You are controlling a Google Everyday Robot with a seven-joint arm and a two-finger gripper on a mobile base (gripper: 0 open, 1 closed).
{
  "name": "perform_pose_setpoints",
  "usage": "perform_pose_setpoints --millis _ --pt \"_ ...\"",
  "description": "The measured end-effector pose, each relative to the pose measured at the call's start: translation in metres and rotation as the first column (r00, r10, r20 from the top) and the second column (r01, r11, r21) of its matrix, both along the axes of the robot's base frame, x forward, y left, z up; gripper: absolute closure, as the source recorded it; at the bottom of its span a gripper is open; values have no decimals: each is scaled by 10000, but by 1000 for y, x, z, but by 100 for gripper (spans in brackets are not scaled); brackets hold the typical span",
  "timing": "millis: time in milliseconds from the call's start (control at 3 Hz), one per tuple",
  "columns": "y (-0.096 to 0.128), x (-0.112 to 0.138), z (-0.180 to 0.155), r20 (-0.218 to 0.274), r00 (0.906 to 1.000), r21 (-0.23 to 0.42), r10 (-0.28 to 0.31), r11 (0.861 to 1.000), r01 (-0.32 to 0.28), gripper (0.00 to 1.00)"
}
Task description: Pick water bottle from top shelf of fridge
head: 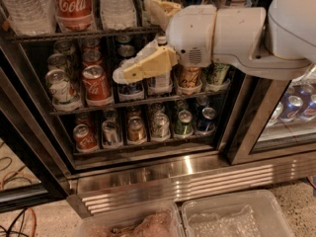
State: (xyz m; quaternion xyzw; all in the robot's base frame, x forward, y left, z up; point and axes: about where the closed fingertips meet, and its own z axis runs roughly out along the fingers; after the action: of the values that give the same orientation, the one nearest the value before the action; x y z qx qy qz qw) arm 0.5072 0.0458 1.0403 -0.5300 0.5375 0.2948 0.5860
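The fridge (197, 181) stands open in front of me, with its ribbed steel base panel below. On the top shelf (84, 34), two clear ribbed water bottles (22, 9) (117, 4) flank a red Coca-Cola bottle (74, 1). Only their lower parts show, and the Coca-Cola label is in view. My gripper (133, 39) is in front of the shelf rail, just right of the right-hand clear bottle. It is open and empty. One cream finger (159, 8) is at top-shelf height and the other (145, 67) hangs in front of the cans below.
Several cans (96, 85) fill the middle shelf and several more (160, 125) the lower one. A shut glass door (291, 112) with cans behind it is at the right. Two clear plastic bins (237, 216) sit on the floor. Cables (15, 181) lie at the left.
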Motion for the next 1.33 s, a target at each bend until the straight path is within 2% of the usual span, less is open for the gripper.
perform_pose_setpoints --millis 667,1333 --pt "4 16 -6 -502 9957 205 -774 9967 785 0" --pt "6 17 -8 -579 9952 368 -794 9960 816 0"
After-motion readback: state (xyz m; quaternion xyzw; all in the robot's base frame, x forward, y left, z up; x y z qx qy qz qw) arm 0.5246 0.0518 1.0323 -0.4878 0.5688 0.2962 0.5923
